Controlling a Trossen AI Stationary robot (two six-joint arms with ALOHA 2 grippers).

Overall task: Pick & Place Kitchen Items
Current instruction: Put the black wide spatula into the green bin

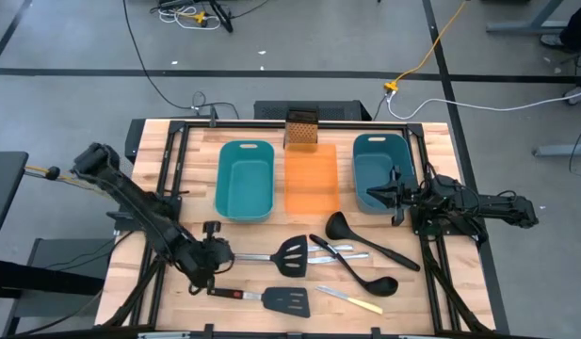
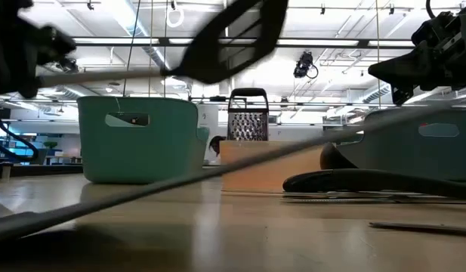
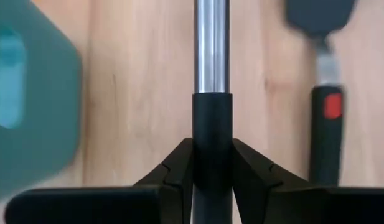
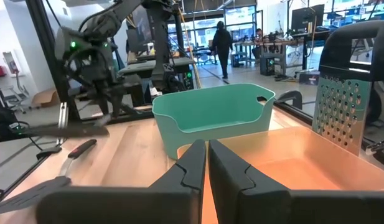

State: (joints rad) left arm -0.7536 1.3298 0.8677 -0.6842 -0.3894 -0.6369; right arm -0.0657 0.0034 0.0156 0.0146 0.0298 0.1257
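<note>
From my station the job looks barely begun: both teal tubs and the orange tray (image 1: 312, 184) hold nothing.

Nearest me on the wooden table (image 1: 431, 311), the black slotted spatula with the red-marked handle (image 1: 271, 299) and the small yellow-handled knife (image 1: 350, 300) lie flat.

Just beyond, my left gripper (image 1: 217, 252) is clamped on the dark handle end of the other black slotted spatula (image 1: 292, 252). Its long axis runs left to right, blade pointing right; the low view suggests it is lifted off the board.

The two silver table knives (image 1: 339, 251) and two black ladles (image 1: 365, 240) lie to its right, untouched.

Farther back on the right, my right gripper (image 1: 375, 194) is closed on nothing over the right teal plastic tub (image 1: 377, 141).

The left teal plastic tub (image 1: 245, 149) sits level with it, the brownish metal box grater (image 1: 301, 128) farthest.
</note>
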